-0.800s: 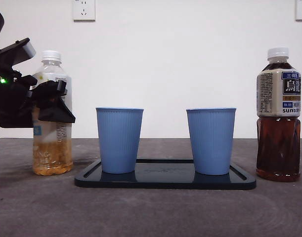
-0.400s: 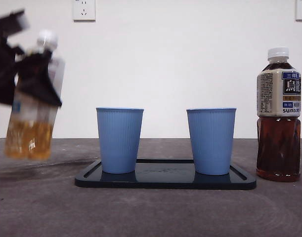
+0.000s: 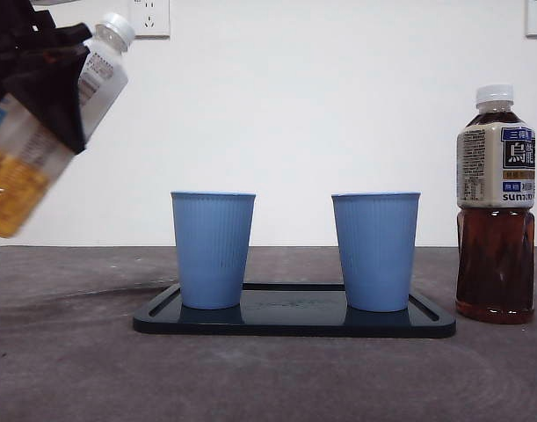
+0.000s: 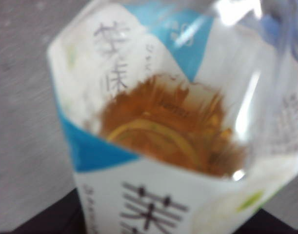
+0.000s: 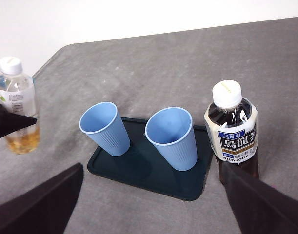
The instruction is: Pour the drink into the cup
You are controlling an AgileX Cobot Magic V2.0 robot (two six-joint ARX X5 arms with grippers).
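A clear bottle of pale amber tea [image 3: 97, 75] with a white cap on hangs in the air at the far left of the front view, tilted with its cap toward the cups. My left gripper [image 3: 50, 92] is shut around its middle. The left wrist view is filled by this bottle [image 4: 163, 136]. Two blue cups stand on a dark tray [image 3: 294, 318]: the left cup [image 3: 212, 251] and the right cup [image 3: 374, 251]. From above they look empty [image 5: 106, 127] [image 5: 173, 137]. My right gripper [image 5: 149, 204] hovers high over the table, open and holding nothing.
A capped bottle of dark tea [image 3: 495, 207] stands upright on the grey table right of the tray [image 5: 149, 173], seen from above as well [image 5: 231, 131]. A white wall with sockets lies behind.
The pale tea bottle has left the table: my left gripper lifted it up and to the left, then tilted it so the cap leans toward the cups. Cups and dark bottle stayed put.
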